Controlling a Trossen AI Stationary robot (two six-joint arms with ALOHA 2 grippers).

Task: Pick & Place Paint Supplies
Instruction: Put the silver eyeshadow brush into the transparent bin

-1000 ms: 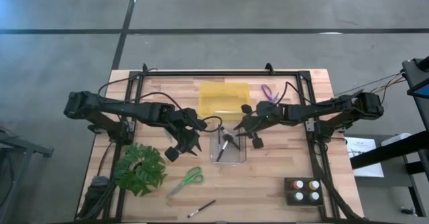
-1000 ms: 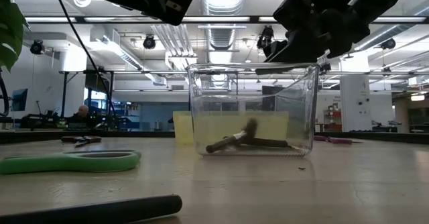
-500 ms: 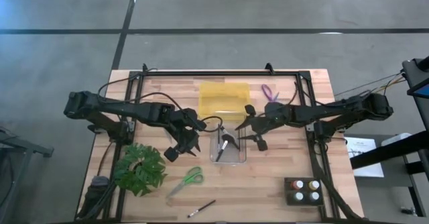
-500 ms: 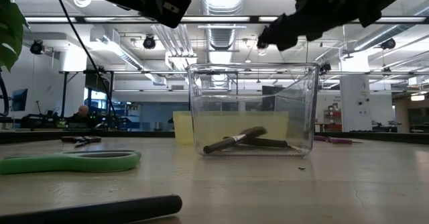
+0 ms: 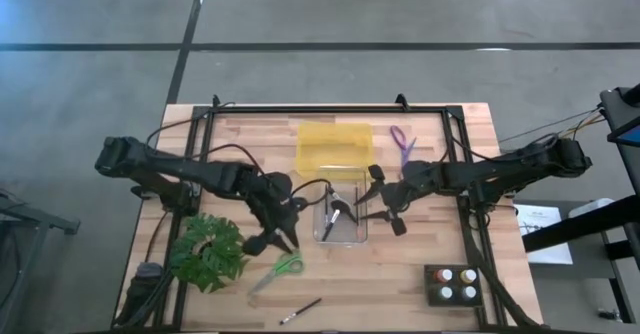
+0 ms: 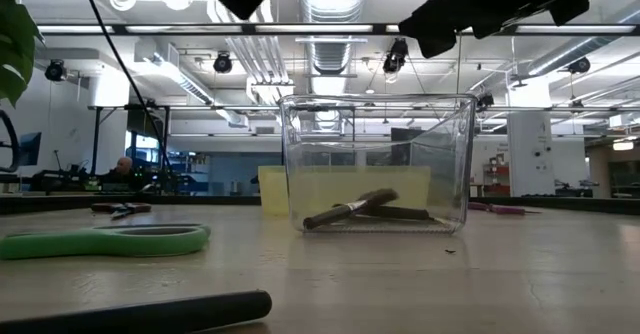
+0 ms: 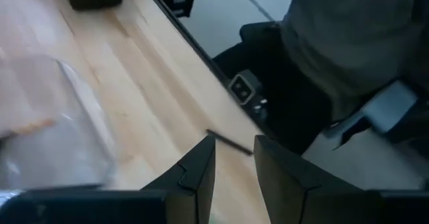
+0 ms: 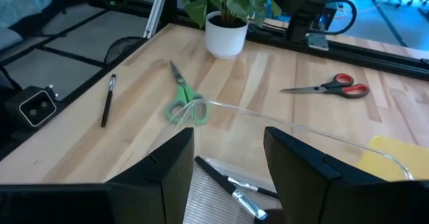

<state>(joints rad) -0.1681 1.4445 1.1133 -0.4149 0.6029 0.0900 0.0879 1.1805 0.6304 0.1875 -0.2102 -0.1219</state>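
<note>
1. two dark arms hang over the wooden table (image 5: 420,254), both near the clear plastic bin (image 5: 340,218) at its middle.
2. the right gripper (image 5: 382,200) hovers just beside the bin's right rim, its fingers (image 8: 305,167) spread apart with nothing between them.
3. inside the bin lie thin dark-handled brushes (image 6: 350,209), flat on the bottom and crossing each other.
4. the left gripper (image 5: 273,230) sits left of the bin, above the green scissors (image 5: 283,268); its fingers (image 7: 201,167) stand a narrow gap apart and hold nothing.
5. one more dark brush (image 5: 301,311) lies near the table's front edge, apart from the scissors.
6. purple scissors (image 5: 401,139) rest at the far side, beside the yellow tray (image 5: 334,146).
7. red-handled scissors (image 8: 330,87) show from the right wrist and in the low view, near the white pot of the leafy plant (image 5: 208,252).
8. four little paint bottles (image 5: 452,283) stand in a dark holder at the front right corner.
9. no writing or label can be read anywhere.
</note>
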